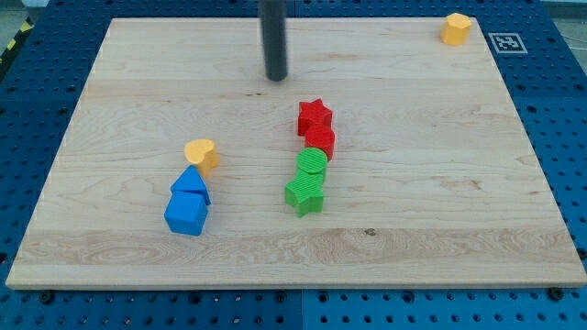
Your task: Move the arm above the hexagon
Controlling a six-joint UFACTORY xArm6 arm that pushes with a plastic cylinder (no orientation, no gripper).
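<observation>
Here, my tip (275,77) is hovering clawless above the counter (440,183), holding nothing; two red, two green, two blue, two yellow blocks are sitting there.

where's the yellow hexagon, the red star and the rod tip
yellow hexagon (456,28): camera view, on its top face, at the board's top right corner
red star (314,115): camera view, centre of its top face
my tip (275,78): camera view, the rod's very end, above the red star

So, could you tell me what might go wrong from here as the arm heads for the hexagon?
1. The yellow hexagon sits at the board's top-right corner; overshooting could push it off the edge.
2. My tip is far to its left, so the sweep is long.
3. Straying down could clip the red star.
</observation>
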